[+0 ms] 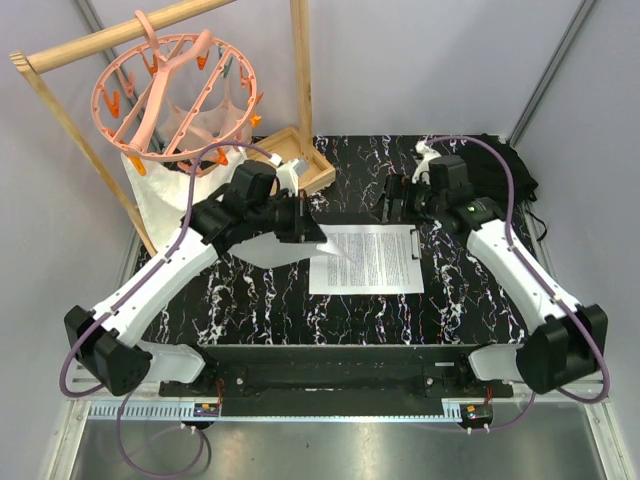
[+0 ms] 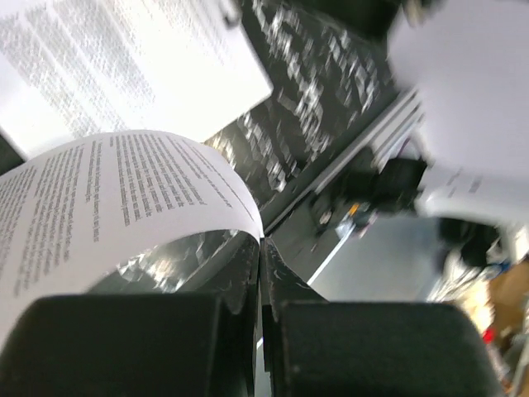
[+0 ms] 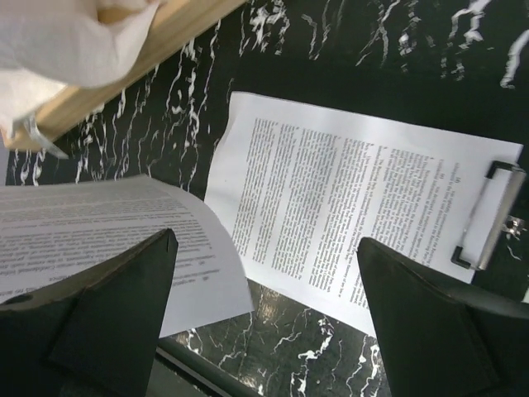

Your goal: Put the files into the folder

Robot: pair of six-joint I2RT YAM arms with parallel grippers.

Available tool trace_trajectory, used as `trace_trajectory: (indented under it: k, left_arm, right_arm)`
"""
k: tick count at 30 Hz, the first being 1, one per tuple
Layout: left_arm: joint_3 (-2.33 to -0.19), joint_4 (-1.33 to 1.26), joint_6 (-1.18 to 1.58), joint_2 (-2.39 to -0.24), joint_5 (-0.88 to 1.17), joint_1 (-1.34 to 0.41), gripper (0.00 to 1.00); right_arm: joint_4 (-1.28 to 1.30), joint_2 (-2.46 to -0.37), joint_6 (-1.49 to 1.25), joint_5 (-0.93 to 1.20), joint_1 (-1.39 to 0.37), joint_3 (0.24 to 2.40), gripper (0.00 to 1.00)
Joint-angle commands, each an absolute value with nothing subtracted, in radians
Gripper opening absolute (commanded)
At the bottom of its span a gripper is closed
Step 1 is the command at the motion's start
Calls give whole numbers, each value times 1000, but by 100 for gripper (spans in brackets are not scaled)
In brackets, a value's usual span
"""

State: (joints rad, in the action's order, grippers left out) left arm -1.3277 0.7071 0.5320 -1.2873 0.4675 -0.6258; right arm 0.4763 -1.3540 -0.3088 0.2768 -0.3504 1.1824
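While the big black table (image 1: 250, 300) has bare room along its near edge, its far edge is crowded by a wooden rack (image 1: 300, 60), a wooden tray (image 1: 300, 160) and a black cloth heap (image 1: 510, 165). Two arms reach in, one from each side. I can count two files. One flat sheet (image 1: 365, 258) lies on the folder (image 3: 496, 194), its short edge under the one silver clip (image 3: 488, 217). The other sheet (image 1: 270, 248) curls in the air just left of it. The left gripper (image 2: 260, 248) is pinched tight on that curled sheet's edge. The right gripper (image 3: 266, 240) hangs near the flat sheet, spread wide and holding nothing.
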Motion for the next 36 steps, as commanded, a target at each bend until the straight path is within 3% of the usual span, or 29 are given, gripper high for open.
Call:
trace_trajectory:
  k: [1,7,14,19,24,25,26,30,32,34,36]
  left_arm:
    - [-1326,352,779,-1270,390,-620,0]
    - [-1159,48,853,-1178,-102,-741,0]
    - [-1097,-130,830,-1379,-426,-965,0]
    - [-936,-310,1043,-1534,-466,-1029,0]
    - [-945,-399,1058,-1683,-509,-1083,4]
    - [-928,-417,1051,-1687,-540,-1094,7]
    - [-930,-408,1052,-1690,-548,-1107,16]
    - [-933,-354,1028,-1668,-532,-1115,29]
    - [-925,-324,994,-1637,-503,-1120,48]
    - [-916,-298,915,-1596,-427,-1126,82]
    - [-901,-244,864,-1559,-365,-1127,95]
  right_arm:
    - [560,-1235,-394,148,-322,1190,100]
    - [606,-1197,-437,89,-298,1192,100]
    - [601,-1192,-495,52,-290,1099,100]
    - [601,-1203,-523,5,-284,1037,100]
    - [595,-1212,-519,-3,-235,974,100]
    - [594,-1216,-518,-3,-224,970,100]
    - [589,-1224,-515,21,-206,956,100]
    - [533,-1261,-514,77,-175,930,100]
    - [517,-1308,-502,95,-172,945,100]
    - [491,-1353,-450,156,-172,995,100]
    - [466,-1448,-401,201,-175,1047,100]
